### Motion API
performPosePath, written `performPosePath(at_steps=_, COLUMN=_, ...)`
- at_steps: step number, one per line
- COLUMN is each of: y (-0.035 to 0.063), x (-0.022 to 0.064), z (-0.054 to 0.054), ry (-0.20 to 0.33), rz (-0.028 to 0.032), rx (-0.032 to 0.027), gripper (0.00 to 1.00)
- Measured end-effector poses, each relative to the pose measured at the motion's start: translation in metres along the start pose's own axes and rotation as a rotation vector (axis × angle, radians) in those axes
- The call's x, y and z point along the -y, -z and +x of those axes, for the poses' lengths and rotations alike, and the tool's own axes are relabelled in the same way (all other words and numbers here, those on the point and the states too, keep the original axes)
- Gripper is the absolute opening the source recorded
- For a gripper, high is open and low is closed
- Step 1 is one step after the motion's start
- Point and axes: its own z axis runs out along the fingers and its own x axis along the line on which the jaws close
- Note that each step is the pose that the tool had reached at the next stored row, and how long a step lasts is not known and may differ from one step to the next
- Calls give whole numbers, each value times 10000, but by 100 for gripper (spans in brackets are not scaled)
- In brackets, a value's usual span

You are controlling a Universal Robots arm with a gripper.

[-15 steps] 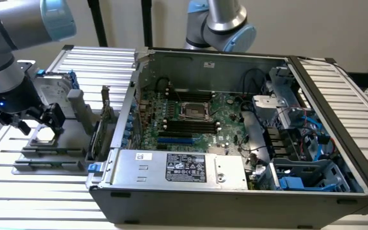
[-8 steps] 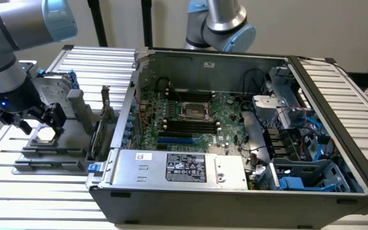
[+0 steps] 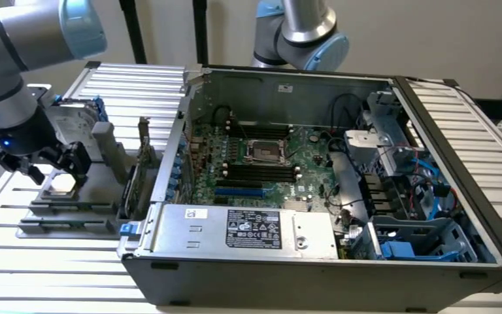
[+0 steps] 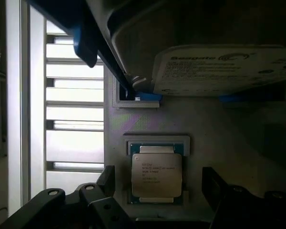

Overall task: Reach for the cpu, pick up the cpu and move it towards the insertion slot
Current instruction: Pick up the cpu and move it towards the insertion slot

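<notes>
The cpu [image 4: 156, 174] is a small square chip with a silver top, lying flat in a recess of the grey holder [image 4: 214, 124]. In the exterior view the cpu [image 3: 62, 186] sits at the left, outside the computer case. My gripper [image 4: 159, 185] hangs just above it, open, with one dark finger [image 4: 107, 177] on each side of the chip and a gap to both. From the exterior view the gripper [image 3: 52, 171] is low over the holder. The insertion slot [image 3: 266, 152], a shiny square frame, lies on the green board inside the case, far to the exterior view's right.
A silver hard drive [image 4: 219, 67] with blue brackets stands upright on the holder just beyond the cpu. An upright card [image 3: 143, 157] and the case wall [image 3: 174, 157] stand between holder and board. A second arm [image 3: 299, 33] hangs behind the case. A slatted table [image 3: 24, 255] lies underneath.
</notes>
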Motion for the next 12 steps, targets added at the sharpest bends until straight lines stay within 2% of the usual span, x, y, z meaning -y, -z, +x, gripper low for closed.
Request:
performPosePath(at_steps=4, y=-3, x=1, z=-2, ry=0, rz=2, rx=-3, gripper=80)
performPosePath(at_steps=5, y=-3, x=1, z=-2, ry=0, rz=2, rx=-3, gripper=74)
performPosePath(at_steps=6, y=-3, x=1, z=-2, ry=0, rz=1, rx=-5, gripper=74)
performPosePath(at_steps=9, y=-3, x=1, z=-2, ry=-1, rz=2, rx=-15, gripper=56)
performPosePath(at_steps=12, y=-3, x=1, z=-2, ry=0, rz=1, rx=-23, gripper=53)
